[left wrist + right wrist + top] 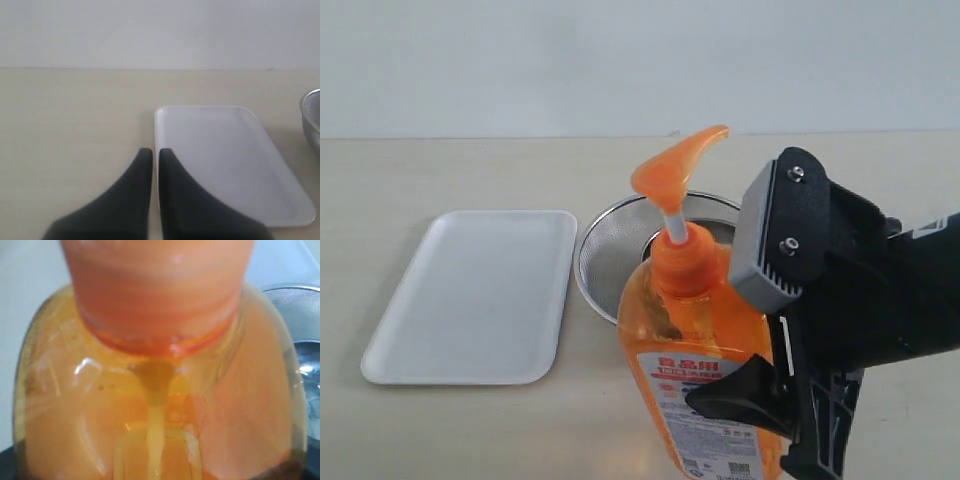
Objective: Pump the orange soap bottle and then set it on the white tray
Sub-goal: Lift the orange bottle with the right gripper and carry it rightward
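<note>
Orange translucent plastic forms the tall soap bottle (692, 335), pinched at its labelled body by the black jaws of the right gripper (740, 395), to the right of the white tray (470, 300) and nearer the camera. The smooth tapered jaws of the left gripper (152, 152) are pressed nearly together well above the level of the flat, round-cornered tray. A round steel mesh strainer (610, 258) is set just beside the tray's right side.

I see the orange soap bottle (695, 320) near right, translucent, leaning slightly left. Its pump head is up on a white stem, spout pointing right, white-and-red label facing near. White tray (470, 295) lies flat on the counter (440, 180), left of the bottle, not touching it.
</note>
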Controlling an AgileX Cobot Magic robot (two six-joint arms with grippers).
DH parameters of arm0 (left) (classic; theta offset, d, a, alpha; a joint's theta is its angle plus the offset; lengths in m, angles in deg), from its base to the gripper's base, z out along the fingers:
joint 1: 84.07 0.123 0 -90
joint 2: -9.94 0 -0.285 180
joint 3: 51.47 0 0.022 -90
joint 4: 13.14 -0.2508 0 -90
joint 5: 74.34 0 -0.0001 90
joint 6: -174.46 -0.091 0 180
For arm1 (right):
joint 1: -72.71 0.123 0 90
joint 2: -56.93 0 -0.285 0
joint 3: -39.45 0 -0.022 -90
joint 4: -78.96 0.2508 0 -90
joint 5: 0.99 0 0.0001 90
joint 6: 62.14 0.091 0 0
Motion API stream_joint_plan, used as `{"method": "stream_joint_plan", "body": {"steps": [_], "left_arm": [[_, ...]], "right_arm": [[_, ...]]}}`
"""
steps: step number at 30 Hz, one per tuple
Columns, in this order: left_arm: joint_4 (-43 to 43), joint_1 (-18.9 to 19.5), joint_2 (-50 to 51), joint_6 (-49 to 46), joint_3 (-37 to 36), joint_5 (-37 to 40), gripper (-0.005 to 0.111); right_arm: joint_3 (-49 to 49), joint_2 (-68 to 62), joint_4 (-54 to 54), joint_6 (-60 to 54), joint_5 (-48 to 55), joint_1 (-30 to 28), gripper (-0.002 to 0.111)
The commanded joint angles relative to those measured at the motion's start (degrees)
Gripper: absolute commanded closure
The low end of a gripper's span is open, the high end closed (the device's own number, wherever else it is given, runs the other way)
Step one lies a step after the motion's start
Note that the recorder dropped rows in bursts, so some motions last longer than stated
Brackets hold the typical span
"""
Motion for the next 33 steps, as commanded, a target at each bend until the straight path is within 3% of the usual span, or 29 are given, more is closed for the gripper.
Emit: {"method": "stream_joint_plan", "body": {"steps": [1,20,33], "left_arm": [[-0.01,0.06,-0.06,-0.17,-0.21,-0.04,0.102],[-0.01,0.06,-0.06,-0.17,-0.21,-0.04,0.102],[-0.01,0.06,-0.06,-0.17,-0.21,-0.04,0.102]], "right_arm": [[-0.91,1.54,1.78,1.98,-3.03,-0.06,0.108],[-1.97,1.54,-4.93,13.05,-8.37,-0.06,0.108],[-1.97,1.54,-18.06,25.82,-9.45,-0.06,0.108]]}}
